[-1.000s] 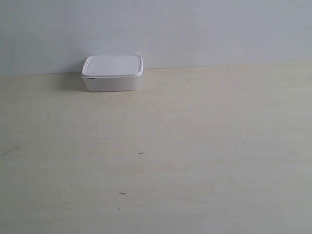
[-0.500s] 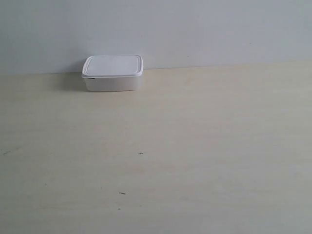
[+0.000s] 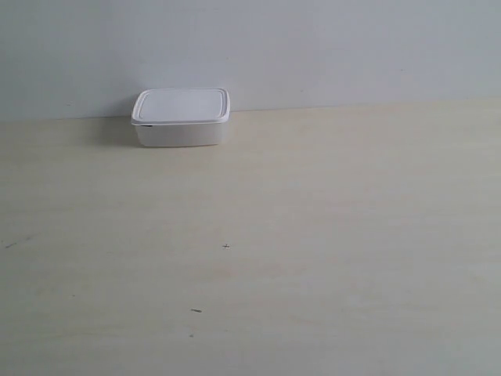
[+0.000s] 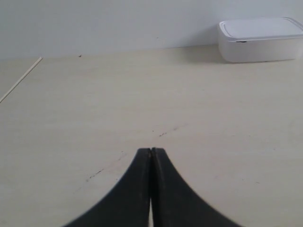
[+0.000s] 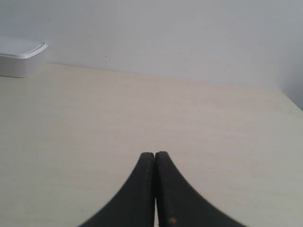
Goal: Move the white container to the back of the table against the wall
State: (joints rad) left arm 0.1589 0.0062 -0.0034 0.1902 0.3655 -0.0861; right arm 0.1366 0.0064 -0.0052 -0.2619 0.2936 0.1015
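Note:
The white container (image 3: 181, 117) stands lidded at the back of the table (image 3: 313, 235), its rear side at the foot of the wall (image 3: 313, 47). It shows again in the left wrist view as the white container (image 4: 260, 39) and, partly cut off, in the right wrist view as the white container (image 5: 20, 57). My left gripper (image 4: 151, 150) is shut with nothing in it, far from the box over bare table. My right gripper (image 5: 155, 153) is shut and empty too, well away from the box. Neither arm appears in the exterior view.
A few tiny dark specks (image 3: 226, 247) mark the pale wood surface. A thin pale line (image 4: 20, 80) runs across the table's far corner in the left wrist view. The table's side edge (image 5: 291, 97) shows in the right wrist view.

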